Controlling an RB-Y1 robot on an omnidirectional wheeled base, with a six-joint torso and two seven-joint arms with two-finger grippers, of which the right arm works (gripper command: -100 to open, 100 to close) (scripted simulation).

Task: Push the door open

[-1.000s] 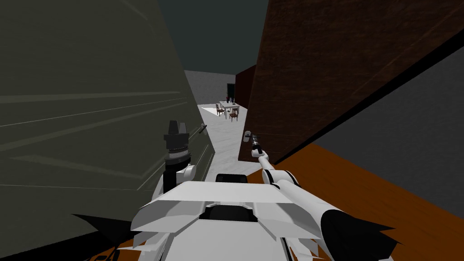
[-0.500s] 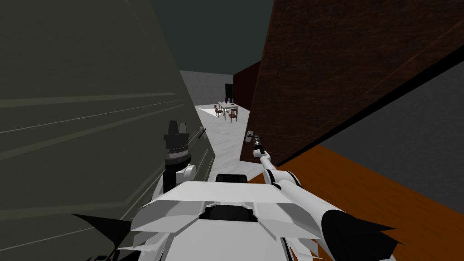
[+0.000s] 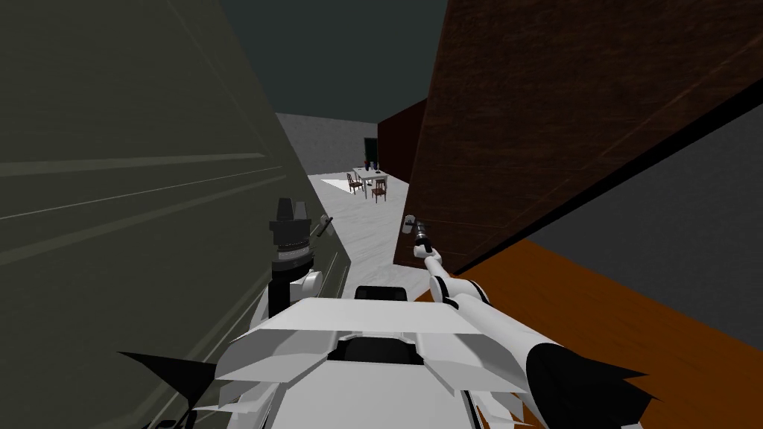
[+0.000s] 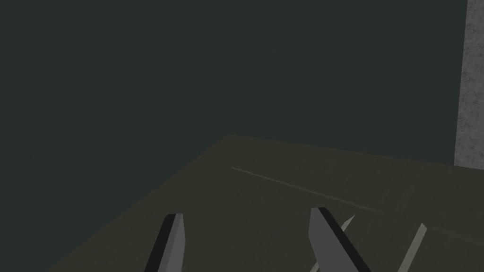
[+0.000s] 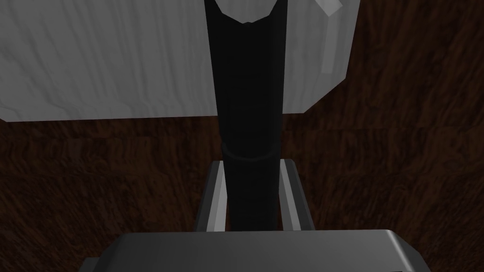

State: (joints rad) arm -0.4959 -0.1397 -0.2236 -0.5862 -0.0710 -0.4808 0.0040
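Against a second ago, the olive door (image 3: 134,186) and its lever (image 3: 325,223) sit further left in the head view, and the gap to the brown door (image 3: 559,112) is wider. The far table (image 3: 369,175) has slid left too, so part of that is my head turning. My right gripper (image 3: 419,231) is at the same spot by the brown door's edge.

The right wrist view shows the grip itself. My two fingers (image 5: 211,198) pinch a dark handle (image 5: 250,94) from both sides, and it runs on from them to a white plate (image 5: 94,61) on the brown wood.

The left wrist view shows my left gripper (image 4: 250,236) with fingers spread wide over the olive door's panelled face. In the head view it stands upright beside that door.
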